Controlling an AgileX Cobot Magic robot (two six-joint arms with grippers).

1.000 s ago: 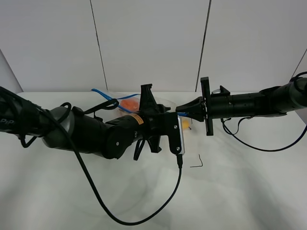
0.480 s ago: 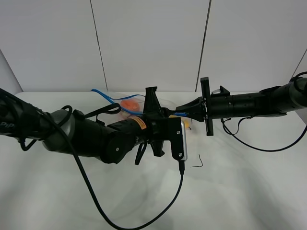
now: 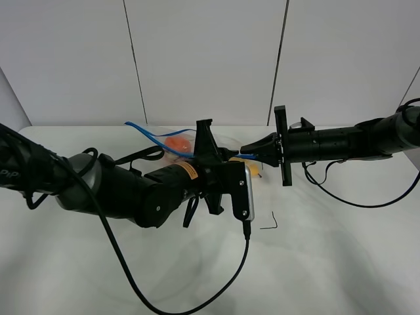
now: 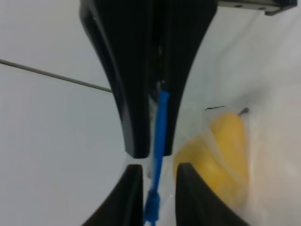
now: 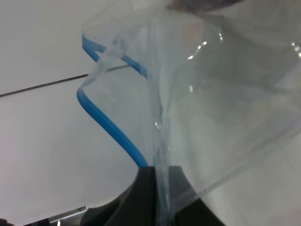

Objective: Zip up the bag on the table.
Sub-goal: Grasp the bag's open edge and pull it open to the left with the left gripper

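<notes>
Shows the bag (image 3: 174, 141) at far side of the table (image 3: 328, 256), between 2 grippers.
High view: sets left gripper (image 3: 226, 157) and right gripper (image 3: 248, 152) tip to tip. Left wrist: straddles blue zipper strip (image 4: 159, 127), jaws narrowly parted. Right wrist: clamps shut on bag's plastic.
</notes>
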